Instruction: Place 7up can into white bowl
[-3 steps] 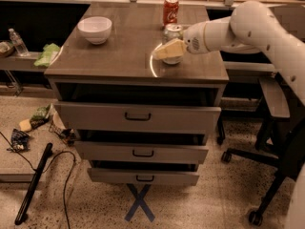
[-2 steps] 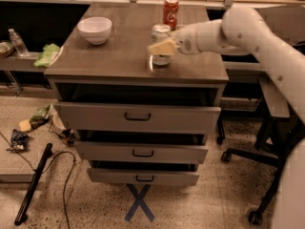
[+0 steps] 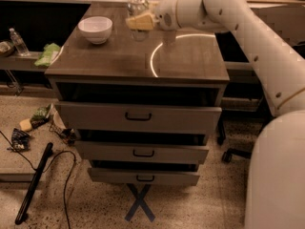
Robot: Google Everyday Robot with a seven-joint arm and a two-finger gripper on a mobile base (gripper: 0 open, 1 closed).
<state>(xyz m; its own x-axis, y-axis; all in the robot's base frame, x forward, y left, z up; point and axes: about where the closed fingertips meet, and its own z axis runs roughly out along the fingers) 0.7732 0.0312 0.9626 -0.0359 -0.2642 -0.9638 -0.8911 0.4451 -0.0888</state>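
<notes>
The 7up can [image 3: 137, 6], silvery with a silver top, is held upright in my gripper [image 3: 140, 22], whose yellowish fingers are shut around its middle. The can hangs a little above the back of the brown cabinet top [image 3: 190, 61]. The white bowl [image 3: 95, 28] stands on the back left of that top, to the left of the can and about a can's width away from it. My white arm reaches in from the right and covers the back right of the top. The red cola can is hidden behind the arm.
The cabinet has three drawers [image 3: 138, 118] slightly pulled out. A low shelf on the left holds a water bottle [image 3: 19, 41] and a green cloth [image 3: 47, 55]. Litter, a black bar [image 3: 33, 185] and a cable lie on the floor. A chair base [image 3: 229, 154] stands at the right.
The gripper closed on the 7up can near the front of the top, right of the middle, and has carried it up and to the left, towards the bowl. The arm now covers the red cola can.
</notes>
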